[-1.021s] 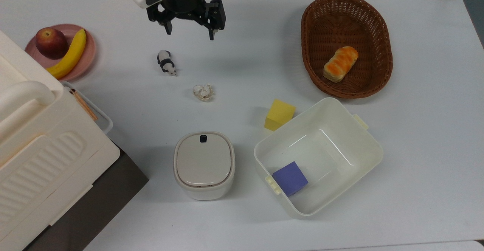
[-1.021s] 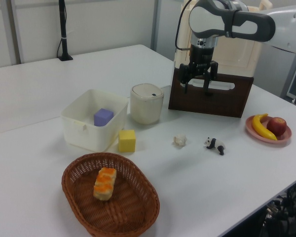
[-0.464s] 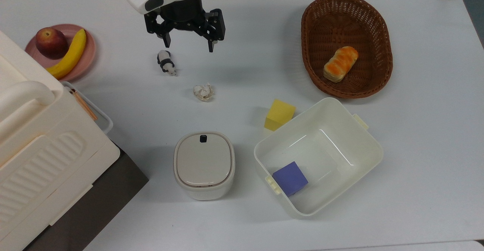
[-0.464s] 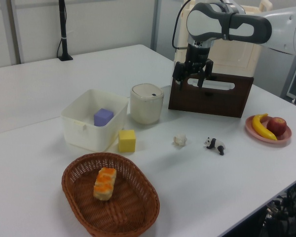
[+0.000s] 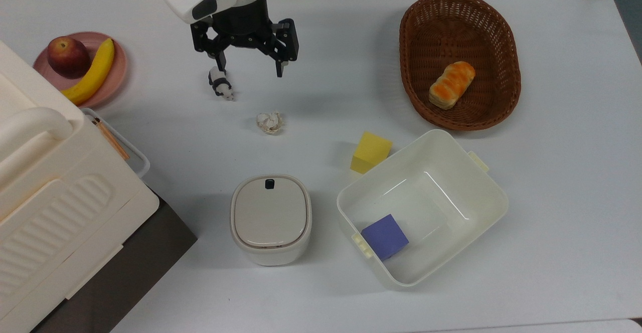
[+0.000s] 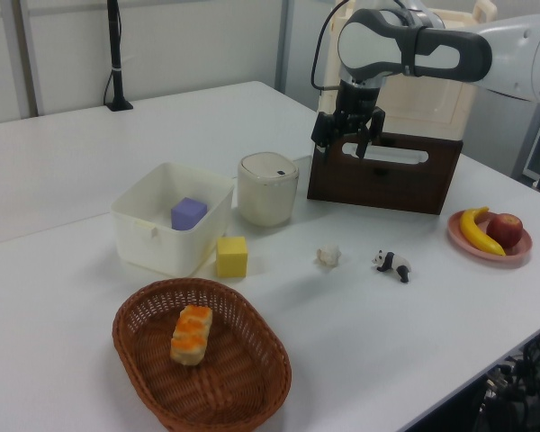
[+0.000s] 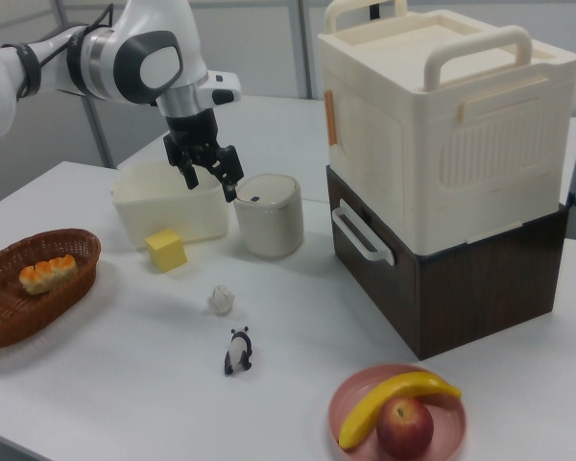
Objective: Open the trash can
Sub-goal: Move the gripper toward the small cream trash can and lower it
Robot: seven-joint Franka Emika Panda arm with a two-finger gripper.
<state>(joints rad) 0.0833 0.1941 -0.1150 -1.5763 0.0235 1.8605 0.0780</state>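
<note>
The trash can (image 5: pixel 271 217) is a small cream-white bin standing near the front middle of the table, with its flat beige lid down and a small black button (image 5: pixel 269 184) at the lid's far edge. It also stands beside the white tub in the left view (image 6: pixel 268 189) and the right view (image 7: pixel 267 216). My gripper (image 5: pixel 251 68) hangs open in the air above the table, well short of the trash can toward the top view's top. Nothing is between its black fingers, as the left view (image 6: pixel 342 149) and right view (image 7: pixel 212 186) show.
A toy panda (image 5: pixel 220 83) lies just beside the gripper, and a crumpled paper ball (image 5: pixel 270 122) lies between it and the trash can. A yellow block (image 5: pixel 370 152), a white tub (image 5: pixel 494 192) holding a purple block (image 5: pixel 384 236), a wicker basket (image 5: pixel 407 37), a fruit plate (image 5: pixel 119 69) and a big cream box (image 5: pixel 60 207) surround them.
The open gripper has moved toward the top view's bottom, nearer the panda and the trash can. In the left view it has shifted left. Nothing else has moved.
</note>
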